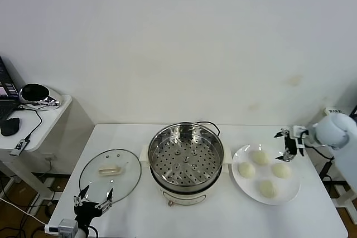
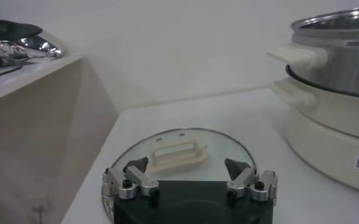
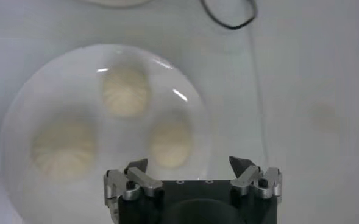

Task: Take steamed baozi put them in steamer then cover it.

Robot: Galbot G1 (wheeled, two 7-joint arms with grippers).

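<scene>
- Left gripper (image 1: 93, 198), nearest, hangs spread wide and empty at the near rim of the one cover (image 1: 110, 174), which lies flat on the table (image 1: 134, 215).
- One steamer (image 1: 186, 163) stands mid-table, basket holding nothing.
- One plate (image 1: 290, 192) carries four baozi (image 1: 246, 169).
- Right gripper (image 1: 288, 145) hovers wide, empty, at the plate's far right edge.

Evenly bright, soft shadows; glare glinting off the steamer (image 1: 186, 160) rim; soft, hazy focus on the baozi (image 3: 125, 91) from the right wrist.
</scene>
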